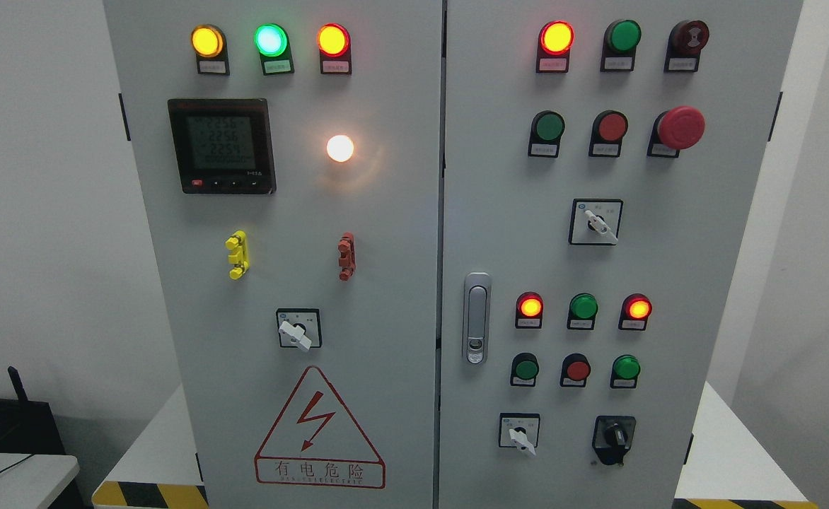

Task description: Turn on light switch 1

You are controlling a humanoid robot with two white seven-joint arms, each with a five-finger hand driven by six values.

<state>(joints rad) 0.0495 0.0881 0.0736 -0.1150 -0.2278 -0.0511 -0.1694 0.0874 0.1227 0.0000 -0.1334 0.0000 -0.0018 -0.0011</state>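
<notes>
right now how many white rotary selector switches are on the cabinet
3: one on the left door above the warning triangle, one on the right door's upper middle, one at its bottom. None seems hidden.

No part of the robot's own body is caught in the head view, so nothing can be told of its colours, shapes, cables, screws or markings.
</notes>
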